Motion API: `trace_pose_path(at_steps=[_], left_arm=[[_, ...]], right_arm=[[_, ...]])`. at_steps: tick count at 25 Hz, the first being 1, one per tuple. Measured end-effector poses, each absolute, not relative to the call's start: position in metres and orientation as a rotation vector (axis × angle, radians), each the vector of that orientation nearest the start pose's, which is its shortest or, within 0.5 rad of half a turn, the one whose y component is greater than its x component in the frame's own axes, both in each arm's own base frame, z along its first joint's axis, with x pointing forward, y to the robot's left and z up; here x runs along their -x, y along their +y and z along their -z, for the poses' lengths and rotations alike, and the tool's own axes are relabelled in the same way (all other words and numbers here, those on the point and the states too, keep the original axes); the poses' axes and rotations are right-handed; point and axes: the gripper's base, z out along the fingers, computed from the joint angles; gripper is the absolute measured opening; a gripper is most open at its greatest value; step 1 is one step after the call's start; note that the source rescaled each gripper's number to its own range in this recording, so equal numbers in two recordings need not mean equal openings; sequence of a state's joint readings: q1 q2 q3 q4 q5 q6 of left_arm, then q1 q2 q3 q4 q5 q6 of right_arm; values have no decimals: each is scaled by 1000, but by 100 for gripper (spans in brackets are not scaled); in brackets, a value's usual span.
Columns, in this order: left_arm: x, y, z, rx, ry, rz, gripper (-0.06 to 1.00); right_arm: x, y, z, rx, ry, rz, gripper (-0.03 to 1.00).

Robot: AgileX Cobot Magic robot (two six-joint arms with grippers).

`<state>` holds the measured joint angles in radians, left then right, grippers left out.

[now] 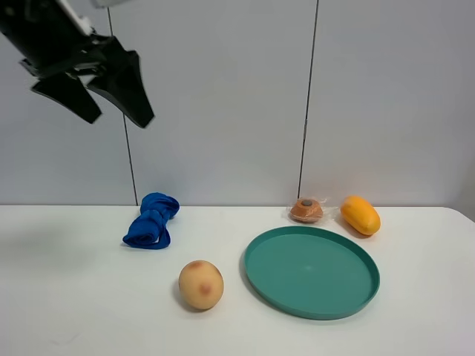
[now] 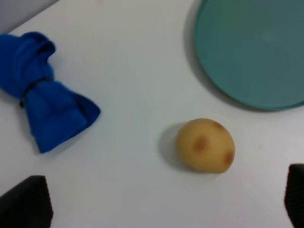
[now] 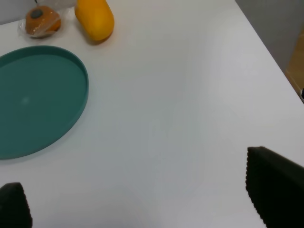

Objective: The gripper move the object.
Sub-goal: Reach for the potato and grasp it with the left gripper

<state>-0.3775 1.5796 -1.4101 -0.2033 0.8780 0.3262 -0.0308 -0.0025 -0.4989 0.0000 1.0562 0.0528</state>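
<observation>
The object, a tan-yellow potato-like thing [image 1: 200, 285] with reddish-brown blotches, lies on the white table left of a teal plate [image 1: 312, 272]. It also shows in the left wrist view [image 2: 205, 145]. My left gripper [image 1: 119, 115] is open and empty, high above the table at the upper left, well above the object. In the left wrist view the left gripper [image 2: 161, 204] shows only its two black fingertips [image 2: 26, 202], spread wide. My right gripper [image 3: 142, 199] is open and empty over bare table, to the right of the plate [image 3: 38, 95]. It is out of the high view.
A bunched blue cloth [image 1: 152, 221] lies behind and left of the object [image 2: 42, 95]. A small brown wrapped round item [image 1: 306, 210] and a smooth orange oblong fruit [image 1: 360, 215] lie behind the plate. The table's right edge [image 3: 266, 47] is near the right gripper.
</observation>
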Motion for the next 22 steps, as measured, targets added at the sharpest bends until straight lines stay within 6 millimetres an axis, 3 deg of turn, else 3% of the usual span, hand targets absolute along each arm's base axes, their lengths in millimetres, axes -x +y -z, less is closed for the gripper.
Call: trace_pose_path(at_steps=[5, 9, 13, 22], left_arm=[[-335, -198, -284, -987, 2431, 229, 100], [-341, -225, -233, -1103, 2521, 217, 100], [-346, -233, -193, -1146, 2606, 200, 100], [-354, -236, -156, -1149, 2655, 161, 100]], right_arm=[[5, 0, -277, -85, 2037, -14, 100], [5, 0, -277, -85, 2037, -14, 100], [5, 0, -277, -85, 2037, -14, 100], [5, 0, -277, -85, 2037, -14, 100]])
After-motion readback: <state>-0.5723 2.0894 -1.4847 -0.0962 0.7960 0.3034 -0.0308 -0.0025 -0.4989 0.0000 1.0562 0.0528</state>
